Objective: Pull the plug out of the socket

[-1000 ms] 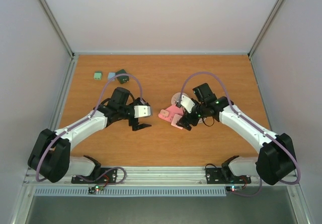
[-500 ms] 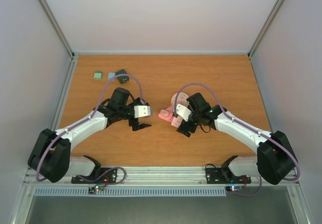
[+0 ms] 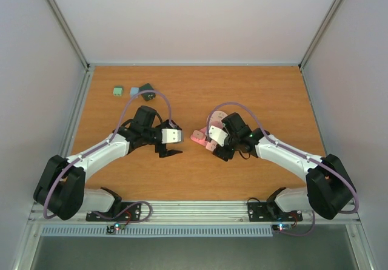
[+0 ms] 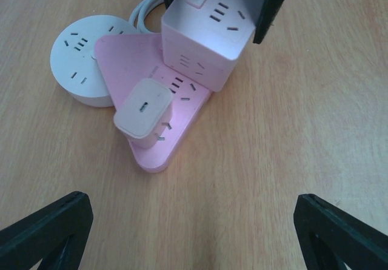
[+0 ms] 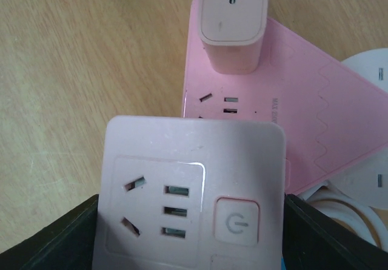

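Note:
A white plug [image 4: 144, 112] stands in a flat pink triangular socket [image 4: 130, 60] on the wooden table; both show in the right wrist view, the plug [image 5: 233, 15] on the socket [image 5: 315, 106]. A pale pink cube socket [image 5: 194, 191] with a power button sits at the triangle's far side [image 4: 209, 30]. My right gripper [image 3: 213, 145] is closing on the cube, one black finger [image 4: 274, 9] on each side. My left gripper [image 3: 173, 144] is open and empty, facing the plug from the left, a short way off.
A round white socket [image 4: 82, 51] with a white cable lies against the pink triangle. A green block [image 3: 117, 91], a grey-blue block [image 3: 134, 91] and a dark adapter [image 3: 146, 91] lie at the table's far left. Grey walls enclose the table.
My right arm has moved down over the sockets, and its gripper now sits around the pink cube. The left arm has hardly moved.

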